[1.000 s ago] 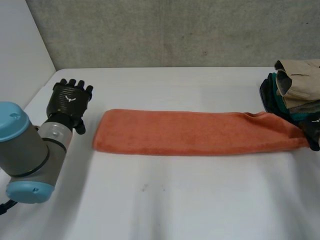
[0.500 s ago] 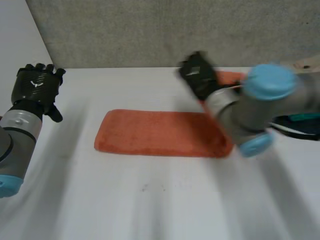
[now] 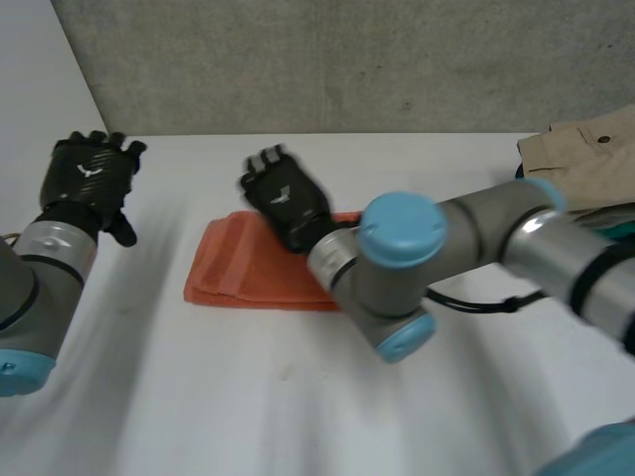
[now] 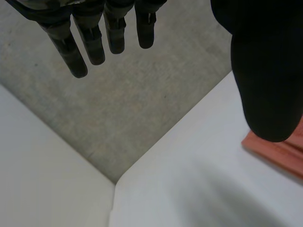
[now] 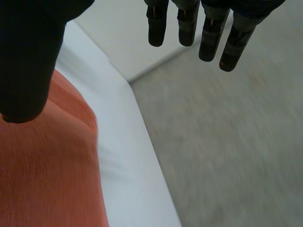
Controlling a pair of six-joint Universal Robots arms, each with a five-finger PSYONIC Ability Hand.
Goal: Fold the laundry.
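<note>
One orange towel (image 3: 243, 273) lies flat on the white counter (image 3: 248, 397), left of the middle, with its long side running across in front of me. Its right end is hidden behind my right arm (image 3: 476, 238).

My right hand (image 3: 285, 198) hangs over the towel's far edge with the back of the hand up, and its fingers (image 3: 263, 159) reach past the cloth toward the grey wall (image 3: 347, 59). In the right wrist view those fingers (image 5: 208, 38) are straight and a little spread. The thumb (image 5: 23, 61) stands well apart from them, with nothing in between. There the towel (image 5: 47, 165) sits under the thumb side of the palm. I cannot tell whether the hand touches the cloth.

My left hand (image 3: 87, 178) is well apart from the towel, off its left end, above the counter's left edge. Its fingers (image 4: 78, 52) are straight too, close side by side, with the thumb (image 4: 265, 71) off to one side, and they hold nothing. A corner of the towel (image 4: 279, 151) shows just past that thumb.

A pile of clothes (image 3: 580, 159) with a beige garment on top sits at the counter's far right.
</note>
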